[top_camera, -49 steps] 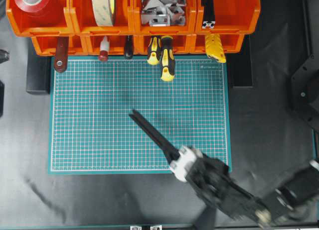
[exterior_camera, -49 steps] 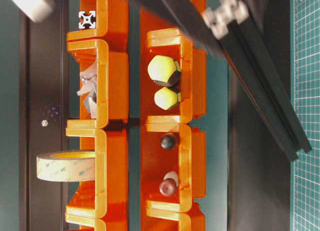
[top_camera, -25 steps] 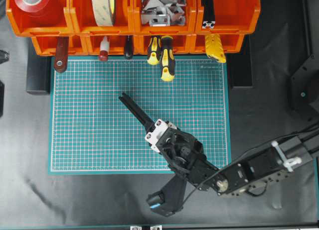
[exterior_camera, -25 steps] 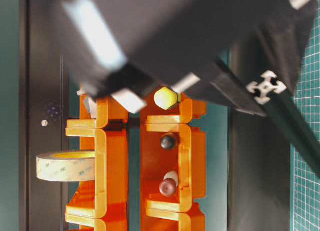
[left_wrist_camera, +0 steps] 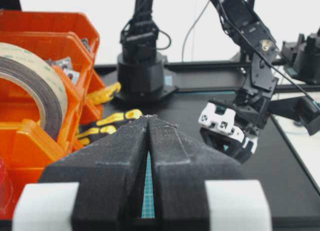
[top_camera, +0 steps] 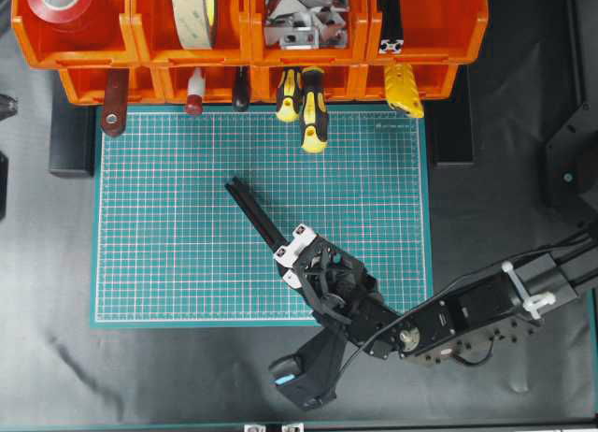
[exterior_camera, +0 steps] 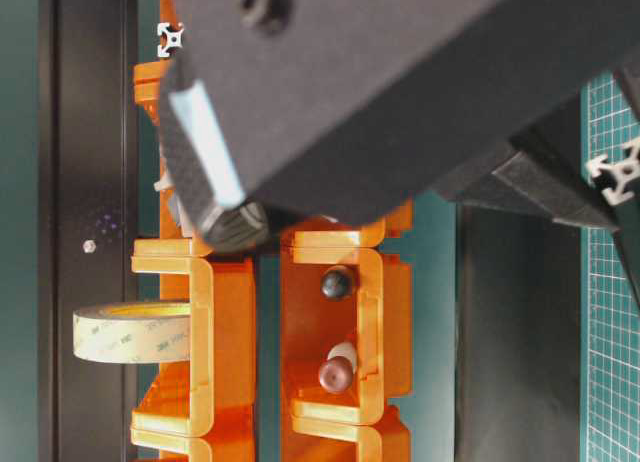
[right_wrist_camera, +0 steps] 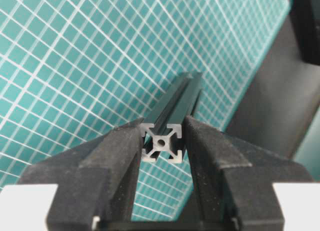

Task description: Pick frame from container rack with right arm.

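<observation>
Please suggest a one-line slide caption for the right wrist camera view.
Right gripper clamps the black frame by its square cut end, the bar reaching out over the green mat.

A: Where's the container rack?
B: Along the far edge of the bench, behind the mat, wider than it.
A: And in the bins?
B: Upper row, left to right: tape roll, second tape roll, brackets, a spare bar. Screwdrivers stick out of the lower row onto the mat.
A: The frame?
B: Over the mat's middle, lying diagonally, its near end between the right gripper fingers.
</observation>
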Available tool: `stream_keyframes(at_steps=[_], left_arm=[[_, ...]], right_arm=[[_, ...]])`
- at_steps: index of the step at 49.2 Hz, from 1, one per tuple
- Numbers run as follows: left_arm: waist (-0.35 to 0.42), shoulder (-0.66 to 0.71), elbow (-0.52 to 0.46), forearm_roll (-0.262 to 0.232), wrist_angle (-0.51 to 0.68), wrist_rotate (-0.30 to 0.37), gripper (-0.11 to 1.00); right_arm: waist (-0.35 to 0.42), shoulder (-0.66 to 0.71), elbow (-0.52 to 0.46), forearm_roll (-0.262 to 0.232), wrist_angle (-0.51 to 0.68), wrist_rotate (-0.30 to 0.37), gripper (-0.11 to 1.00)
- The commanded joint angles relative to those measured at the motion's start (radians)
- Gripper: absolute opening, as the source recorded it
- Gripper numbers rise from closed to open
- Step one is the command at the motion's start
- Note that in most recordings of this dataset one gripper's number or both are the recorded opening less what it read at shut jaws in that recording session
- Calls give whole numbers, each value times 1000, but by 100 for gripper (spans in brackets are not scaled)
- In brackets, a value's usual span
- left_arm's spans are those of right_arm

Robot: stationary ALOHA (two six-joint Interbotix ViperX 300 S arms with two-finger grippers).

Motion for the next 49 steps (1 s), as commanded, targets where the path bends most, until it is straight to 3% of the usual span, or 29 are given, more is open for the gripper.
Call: stream_keyframes(at_steps=[1,7,10,16,21,27,36,43,49], left_arm=[[-2,8,-25,3,-3,5,0],[-2,6,-25,3,0,3,0],[-2,6,-25,3,-2,5,0],[-2,3,-25,3,2,8,0],[0,3,-25,3,6,8,0],[-2,3,-23,3,17,2,0],[-5,2,-25,3,32,0,0],[-6,-2,-26,3,35,2,0],[-6,-2,-26,3,37,0,0]], right_arm=[[3,-12,0,37,-44,3,26],[3,-6,6,74,-89,3,29],[3,-3,6,87,-101,8,38],[2,-2,2,117,-107,21,70],[0,-2,0,149,-106,52,80],[0,-15,-2,178,-110,117,81],[-18,-97,15,178,-110,291,81],[-43,-224,48,172,-129,413,81],[-61,-347,86,156,-175,463,81]])
